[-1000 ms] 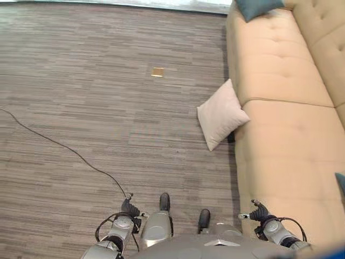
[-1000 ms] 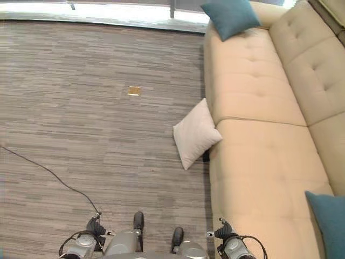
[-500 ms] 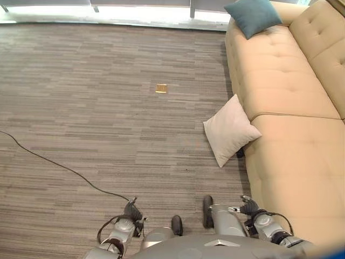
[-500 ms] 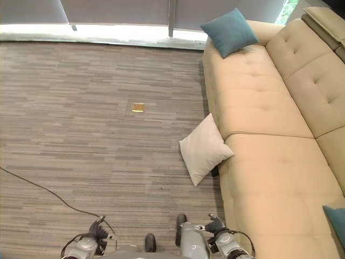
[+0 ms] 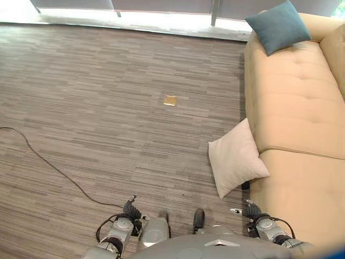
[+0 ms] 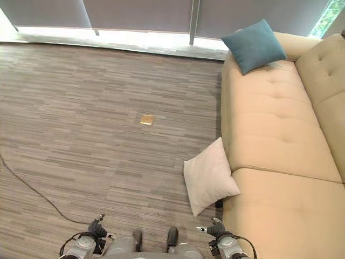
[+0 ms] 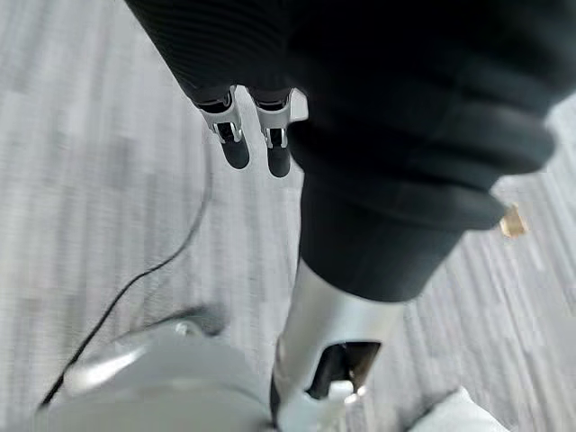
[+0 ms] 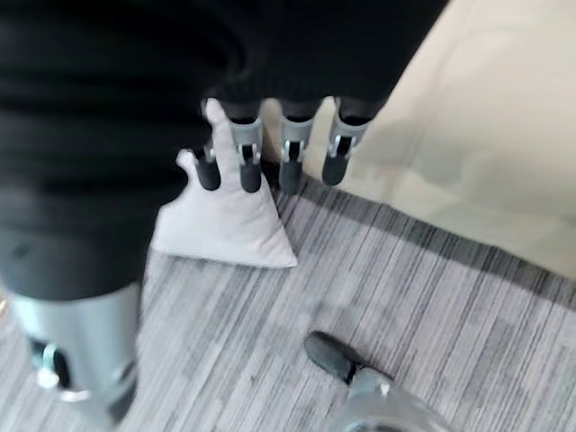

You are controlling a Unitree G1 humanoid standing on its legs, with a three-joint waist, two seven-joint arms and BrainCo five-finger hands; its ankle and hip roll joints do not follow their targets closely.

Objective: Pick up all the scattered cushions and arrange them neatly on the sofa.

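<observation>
**Left eye view: cushion ahead at 1 o'clock, right hand nearer**

The cream cushion (image 5: 236, 158) lies on the floor (image 5: 97, 108), one corner leaning against the tan sofa (image 5: 294, 108) front, its long diagonal running from 1 to 7 o'clock. The right hand (image 8: 270, 153) hangs low, just short of it, fingers straight and empty; the left hand (image 7: 252, 135), likewise relaxed, is farther off at 7 o'clock. A teal cushion (image 5: 279, 26) already sits at the sofa's far end, and a small brass floor plate (image 5: 170, 100) lies at 12 o'clock

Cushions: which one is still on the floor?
The pale beige cushion, propped on the grey floor against the sofa's front edge. The teal cushion already lies on the sofa's far end.
</observation>
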